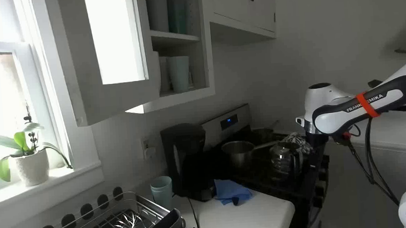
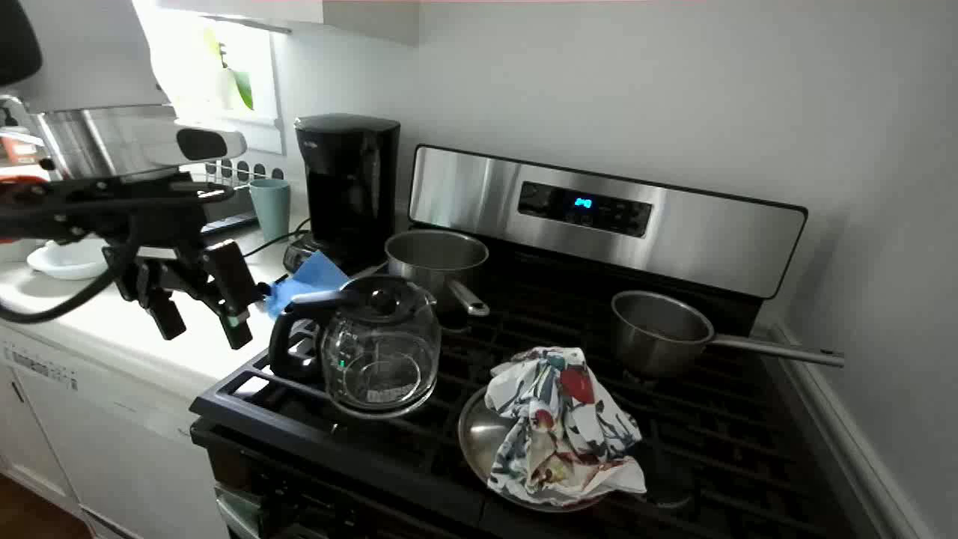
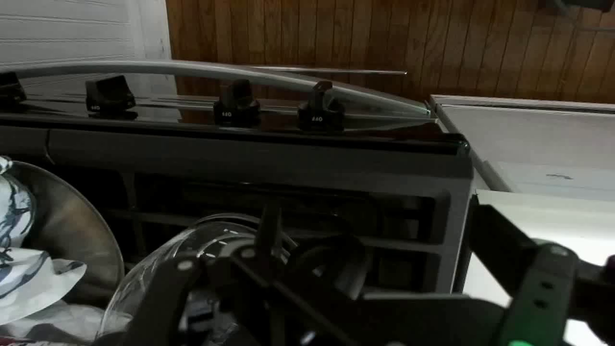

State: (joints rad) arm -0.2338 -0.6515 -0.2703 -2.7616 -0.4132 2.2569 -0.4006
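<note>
Two parted fingers [image 2: 237,335] on an empty end effector [image 2: 206,331], raised near the stove's [image 2: 337,453] front corner; carafe [image 2: 382,359] on that corner, handle [image 2: 283,338] nearest. Seemingly a positioning step, calling for alignment with the handle.

In an exterior view we log the gripper [image 2: 204,328] at mid-left, left of a carafe [image 2: 382,359] on the stove [image 2: 314,443]. Behind the carafe we note a saucepan [image 2: 436,251]; upper left of that, a coffee maker [image 2: 348,180]. A cloth [image 2: 561,427] lies on a pan [image 2: 481,438], lower centre; behind it and right, a second saucepan [image 2: 658,348]. In an exterior view we place a dish rack [image 1: 152,203] at lower left, below a potted plant [image 1: 31,164] on the windowsill [image 1: 75,181].
</note>
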